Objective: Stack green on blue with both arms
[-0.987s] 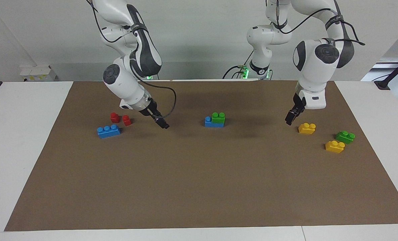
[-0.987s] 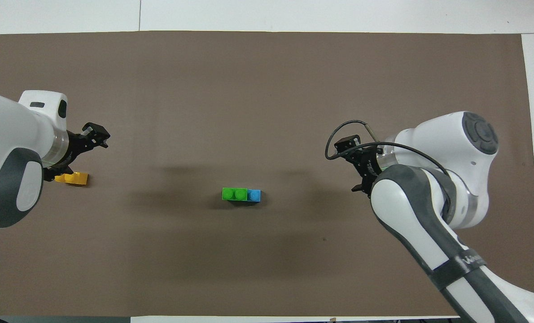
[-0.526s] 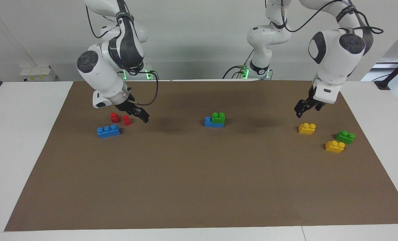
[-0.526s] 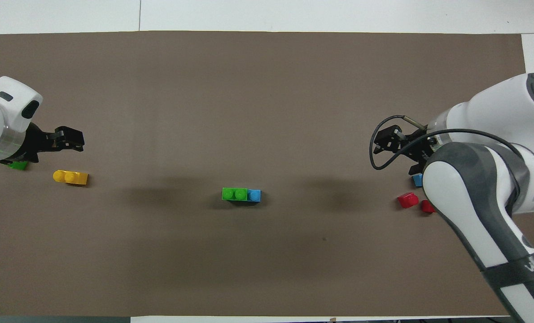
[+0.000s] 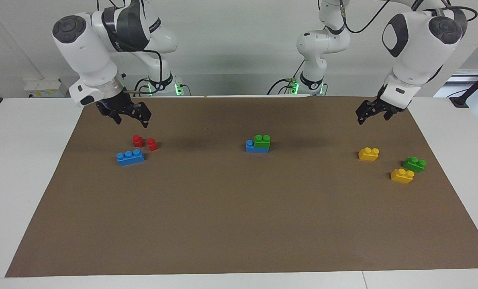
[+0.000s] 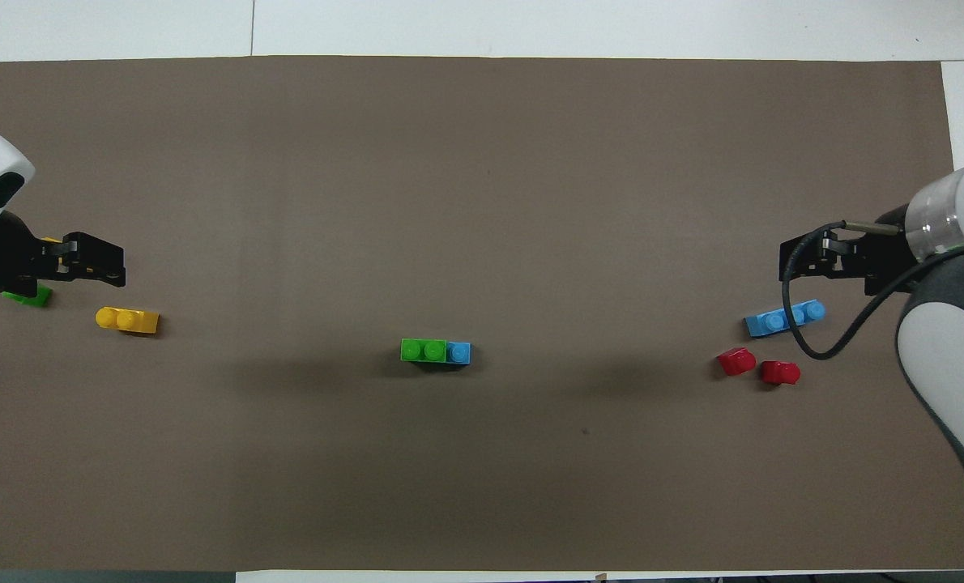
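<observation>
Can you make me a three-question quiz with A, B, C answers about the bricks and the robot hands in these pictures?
1. Where is the green brick at the middle of the mat?
A. on a blue brick
B. on a red piece
C. inside a hand

2. How many yellow bricks are there?
A. one
B. two
C. four

3. What are the two hands doing?
A. both carry bricks
B. one presses the stack
C. both are open, empty, in the air

Answers:
1 A: it sits on the blue studs.
2 B: one and another lie toward the left arm's end.
3 C: the left hand and right hand hold nothing.
</observation>
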